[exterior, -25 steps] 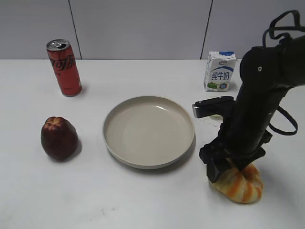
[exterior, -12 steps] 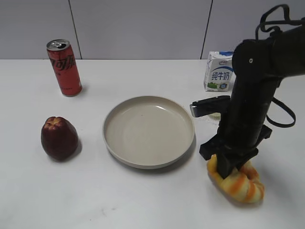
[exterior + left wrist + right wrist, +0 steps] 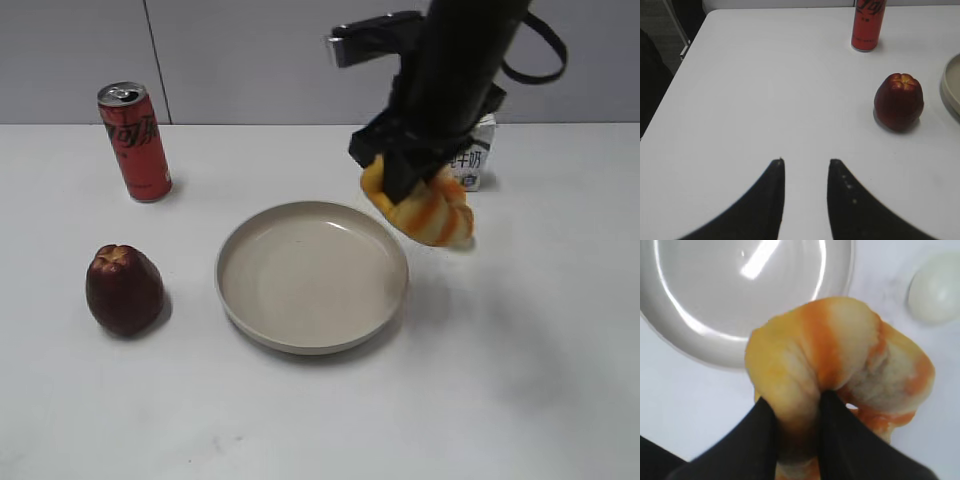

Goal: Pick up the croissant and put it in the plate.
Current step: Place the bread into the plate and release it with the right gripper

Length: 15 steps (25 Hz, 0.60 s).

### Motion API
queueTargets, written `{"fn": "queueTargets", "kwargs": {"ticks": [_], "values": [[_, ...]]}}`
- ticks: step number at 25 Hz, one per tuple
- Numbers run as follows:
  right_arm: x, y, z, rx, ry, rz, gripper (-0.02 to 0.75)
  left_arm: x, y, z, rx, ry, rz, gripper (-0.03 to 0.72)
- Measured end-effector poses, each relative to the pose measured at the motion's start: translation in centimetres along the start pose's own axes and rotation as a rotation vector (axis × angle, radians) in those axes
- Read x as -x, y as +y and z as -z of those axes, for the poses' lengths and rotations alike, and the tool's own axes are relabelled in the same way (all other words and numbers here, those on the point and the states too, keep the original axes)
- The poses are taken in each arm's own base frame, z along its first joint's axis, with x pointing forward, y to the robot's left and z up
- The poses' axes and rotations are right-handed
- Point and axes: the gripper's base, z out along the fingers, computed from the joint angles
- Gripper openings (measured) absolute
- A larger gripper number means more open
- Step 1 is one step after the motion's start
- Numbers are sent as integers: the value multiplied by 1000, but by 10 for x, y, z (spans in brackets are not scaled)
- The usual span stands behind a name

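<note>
My right arm point(image 3: 455, 60) is matte black and thick, with a black cable looping off its upper right side and a dark camera block with a silvery end. Both claws have smooth, black, tapering fingers point(image 3: 771, 200).

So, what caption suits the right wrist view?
Fingers pinch the striped croissant above the plate's edge.

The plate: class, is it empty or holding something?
Empty. The plate shows bare beige; the croissant hangs above its rim in the right gripper.
</note>
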Motion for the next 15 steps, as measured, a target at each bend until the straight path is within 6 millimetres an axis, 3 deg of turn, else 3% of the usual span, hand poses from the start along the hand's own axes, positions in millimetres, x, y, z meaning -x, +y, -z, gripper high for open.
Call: {"fn": "queueTargets", "kwargs": {"ticks": [3, 7, 12, 15], "values": [[22, 20, -13, -20, 4, 78, 146, 0, 0, 0, 0, 0, 0, 233], [44, 41, -47, -36, 23, 149, 146, 0, 0, 0, 0, 0, 0, 233], [53, 48, -92, -14, 81, 153, 151, 0, 0, 0, 0, 0, 0, 233], [50, 49, -114, 20, 124, 153, 294, 0, 0, 0, 0, 0, 0, 233]]}}
